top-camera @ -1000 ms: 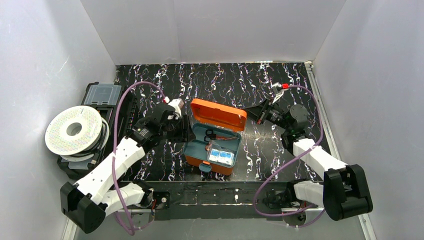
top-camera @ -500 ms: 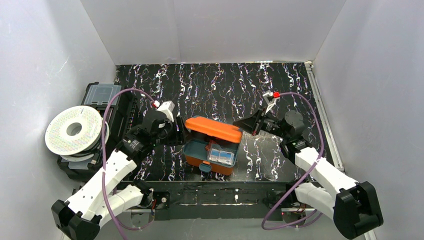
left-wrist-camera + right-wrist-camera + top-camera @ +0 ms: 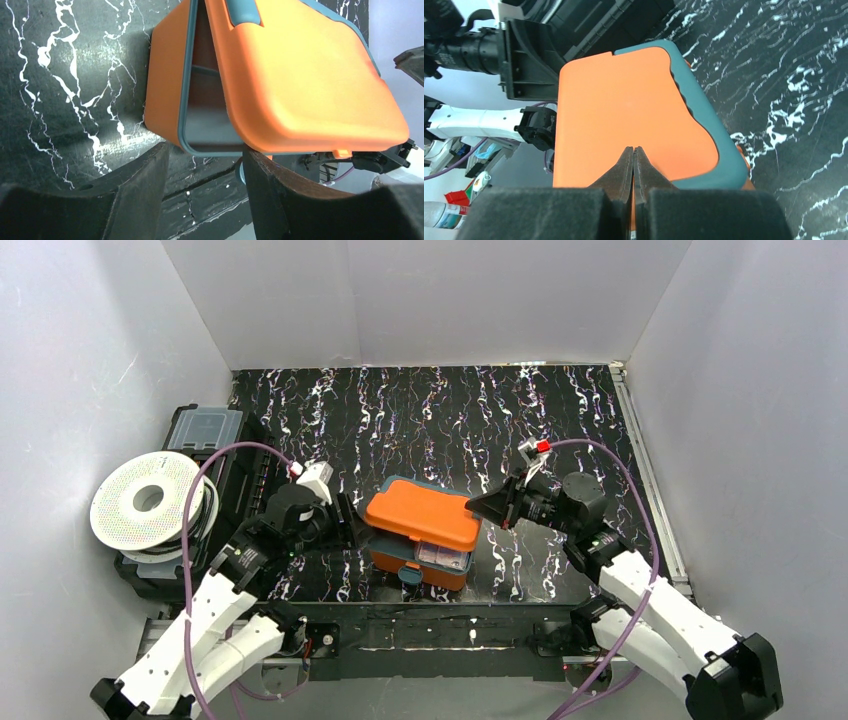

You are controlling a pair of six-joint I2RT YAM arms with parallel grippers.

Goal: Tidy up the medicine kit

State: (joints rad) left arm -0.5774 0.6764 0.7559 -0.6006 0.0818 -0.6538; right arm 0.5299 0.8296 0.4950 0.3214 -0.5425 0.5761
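The orange medicine kit (image 3: pixel 420 514) sits near the table's front edge, its lid tilted low over the teal-rimmed base with a gap at the front. A clear packet (image 3: pixel 444 556) shows in that gap. My right gripper (image 3: pixel 476 508) is shut, its tips resting on the lid's right part; in the right wrist view the gripper (image 3: pixel 634 149) lies against the orange lid (image 3: pixel 624 100). My left gripper (image 3: pixel 350 520) is open at the kit's left side. In the left wrist view it (image 3: pixel 205 152) straddles the base's near corner (image 3: pixel 162 95), under the lid (image 3: pixel 300 75).
A white filament spool (image 3: pixel 150 502) lies on a black organiser at the far left. A black case with a clear lid (image 3: pixel 205 429) is behind it. White walls close in the sides and back. The table's front rail (image 3: pixel 430 630) runs just below the kit.
The lid has swung down from upright to nearly shut. My right gripper moved left and down with it. My left gripper moved toward the front along the kit's left side.
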